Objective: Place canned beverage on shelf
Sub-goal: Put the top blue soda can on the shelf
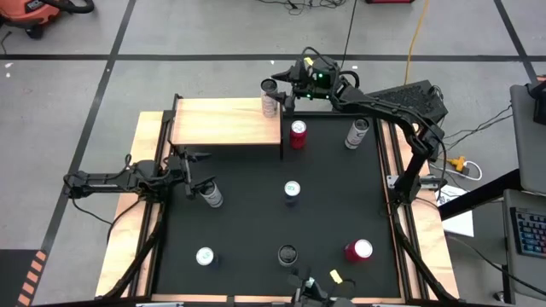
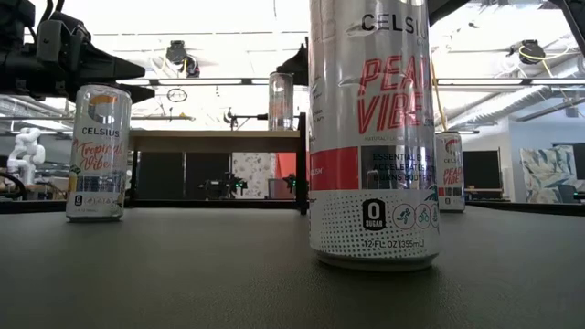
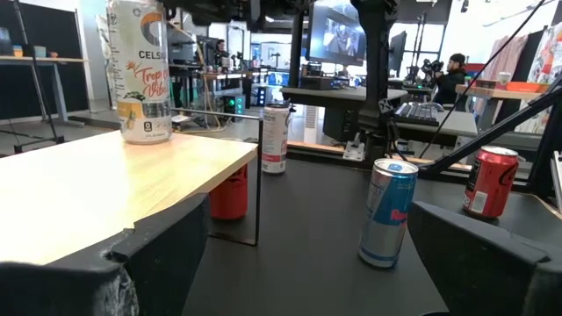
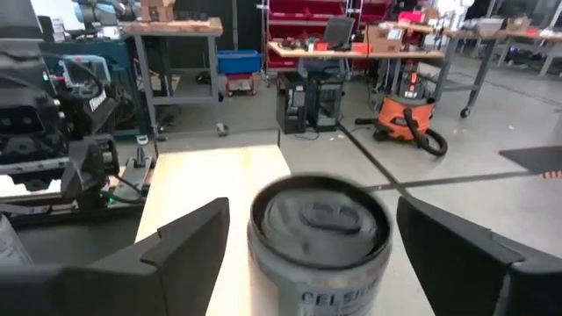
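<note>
One can (image 1: 271, 97) — shelf (image 1: 223, 122) corner edge

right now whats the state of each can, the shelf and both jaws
silver Celsius can: upright on the shelf's right end, between the right gripper's open jaws
light-wood shelf on black legs: holds that one can
red cola can: upright on the mat beside the shelf
left gripper: jaws open, empty, at the table's left edge
</note>
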Controlling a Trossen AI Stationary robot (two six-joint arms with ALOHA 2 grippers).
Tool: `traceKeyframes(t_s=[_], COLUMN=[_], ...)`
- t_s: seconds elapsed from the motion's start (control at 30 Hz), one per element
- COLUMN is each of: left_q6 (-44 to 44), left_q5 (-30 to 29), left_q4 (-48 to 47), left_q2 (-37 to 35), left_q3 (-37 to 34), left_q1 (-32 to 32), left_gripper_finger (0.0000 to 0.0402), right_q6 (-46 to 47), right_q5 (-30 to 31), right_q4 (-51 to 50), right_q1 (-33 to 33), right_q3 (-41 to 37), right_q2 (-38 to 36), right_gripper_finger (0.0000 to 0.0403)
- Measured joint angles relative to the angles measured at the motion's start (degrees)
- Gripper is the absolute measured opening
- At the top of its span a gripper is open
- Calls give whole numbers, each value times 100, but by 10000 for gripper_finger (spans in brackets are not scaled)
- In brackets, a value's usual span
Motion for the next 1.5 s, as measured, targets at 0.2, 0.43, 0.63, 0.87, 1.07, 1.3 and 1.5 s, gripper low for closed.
traceKeyframes(t_s=[0.2, 0.43, 0.63, 0.87, 1.07, 1.3, 1.5], left_q6=[-1, -8, -133, -305, -308, -302, -298], left_q5=[0, -9, -15, -22, -22, -42, -42], left_q4=[0, 2, 2, 2, 21, 94, 65], left_q2=[0, 0, 0, 0, 0, 0, 0], left_q3=[0, 1, -1, 0, 1, 0, 0], left_q1=[0, 1, 0, -1, 0, 1, 1], left_gripper_finger=[389, 389, 389, 389, 389, 389, 389], right_q6=[-142, -156, -106, -66, -42, 215, 352], right_q5=[2, -2, -1, -15, -17, 0, 32], right_q4=[-682, -1798, -2821, -4451, -5433, -6158, -6436], right_q1=[-42, -42, -42, 88, 381, 1013, 1693], right_q3=[0, 0, 0, -1, -2, -4, -7], right_q2=[-536, -1333, -1868, -2111, -2118, -2118, -2118], right_gripper_finger=[311, 311, 311, 311, 311, 311, 311])
